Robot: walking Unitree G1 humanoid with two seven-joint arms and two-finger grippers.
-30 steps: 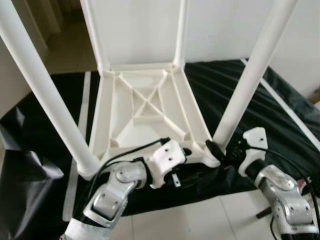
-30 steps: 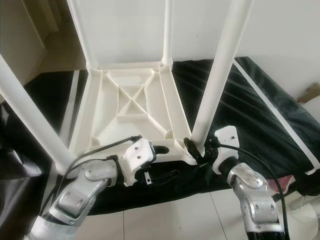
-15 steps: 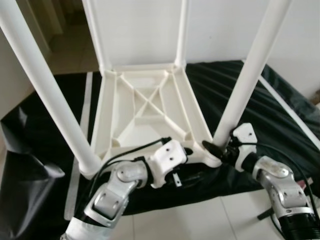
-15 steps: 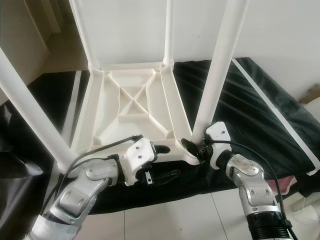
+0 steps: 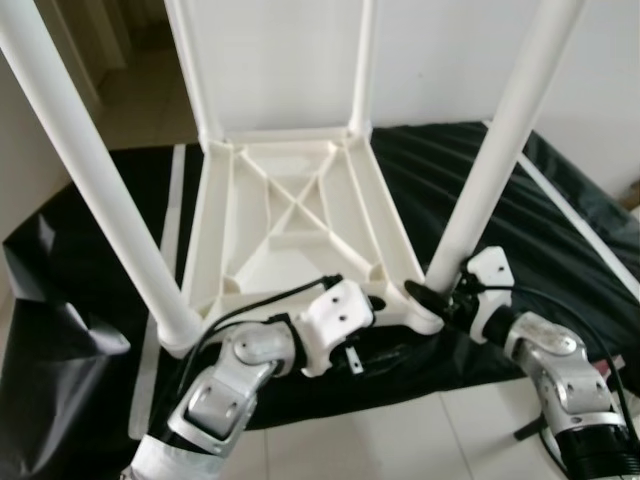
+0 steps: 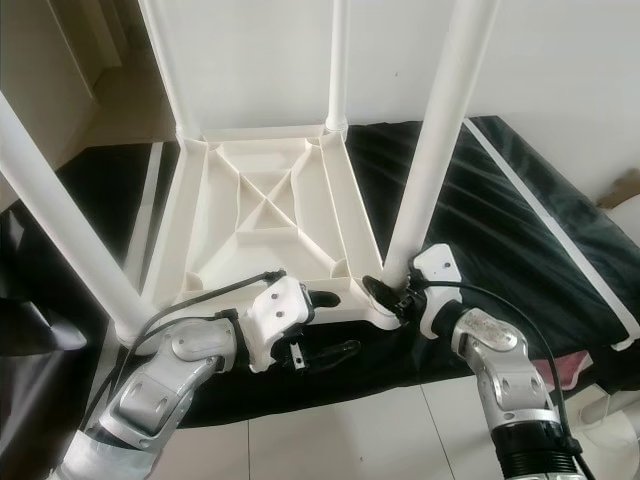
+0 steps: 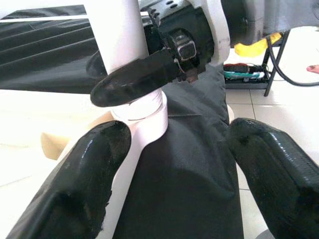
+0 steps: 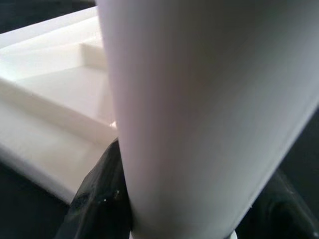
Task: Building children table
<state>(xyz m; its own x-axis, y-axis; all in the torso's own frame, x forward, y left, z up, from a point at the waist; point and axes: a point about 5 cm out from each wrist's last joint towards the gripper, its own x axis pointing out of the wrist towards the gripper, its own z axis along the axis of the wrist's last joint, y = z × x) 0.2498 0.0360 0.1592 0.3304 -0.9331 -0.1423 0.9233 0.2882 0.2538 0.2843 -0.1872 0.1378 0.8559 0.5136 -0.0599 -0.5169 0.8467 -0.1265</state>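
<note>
Fingers of the right gripper (image 6: pixel 388 293) close around the foot of the near right leg (image 6: pixel 440 130), where it meets the corner of the upturned white table (image 5: pixel 290 215). The left gripper (image 7: pixel 174 164) hangs wide open at the table's near edge, facing that same leg. Table rests on a black sheet (image 5: pixel 560 230) over a raised worktable.

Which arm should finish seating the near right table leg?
Right. The right gripper already wraps the base of the near right leg. The left gripper sits open beside the tabletop edge.
</note>
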